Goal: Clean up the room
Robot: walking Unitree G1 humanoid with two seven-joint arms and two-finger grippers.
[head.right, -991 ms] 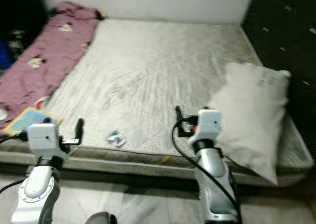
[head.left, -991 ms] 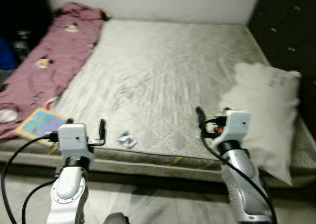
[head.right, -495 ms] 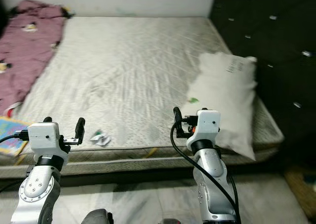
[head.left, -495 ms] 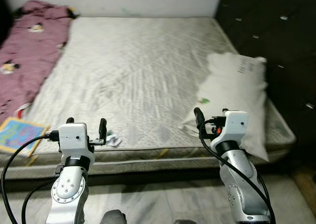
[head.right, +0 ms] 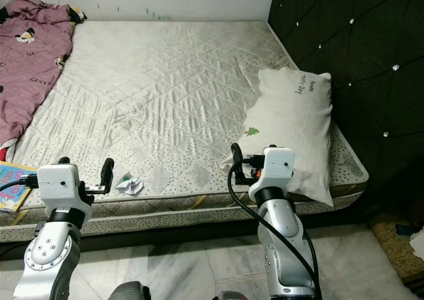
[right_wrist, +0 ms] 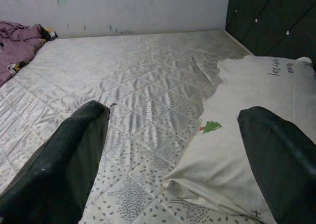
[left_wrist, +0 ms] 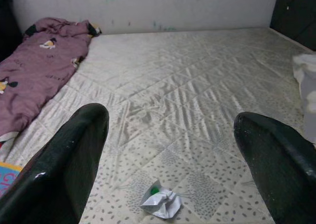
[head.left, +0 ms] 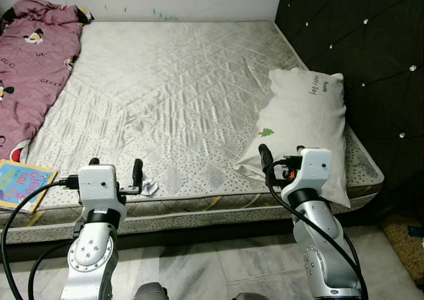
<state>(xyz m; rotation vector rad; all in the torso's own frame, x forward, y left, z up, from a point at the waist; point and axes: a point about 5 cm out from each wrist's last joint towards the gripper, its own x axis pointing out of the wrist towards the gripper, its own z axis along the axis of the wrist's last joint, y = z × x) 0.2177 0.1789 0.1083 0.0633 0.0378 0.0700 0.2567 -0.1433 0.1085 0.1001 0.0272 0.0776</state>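
A crumpled white wrapper (left_wrist: 159,203) is seen between the wide-spread left gripper (head.left: 114,171), a pillow (head.left: 306,124) at three o'clock beyond the wide-spread right gripper (right_wrist: 173,159).

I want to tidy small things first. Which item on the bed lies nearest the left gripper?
The crumpled white wrapper, just beside the left gripper.

Two silver, ribbed metal arms with ringed bolt holes, each capped by a boxy white wrist housing, trailing looped black cables, ending in a left gripper (head.left: 114,169) and right gripper (head.left: 279,155) of long glossy black fingers (left_wrist: 64,165), orange detail on the right.
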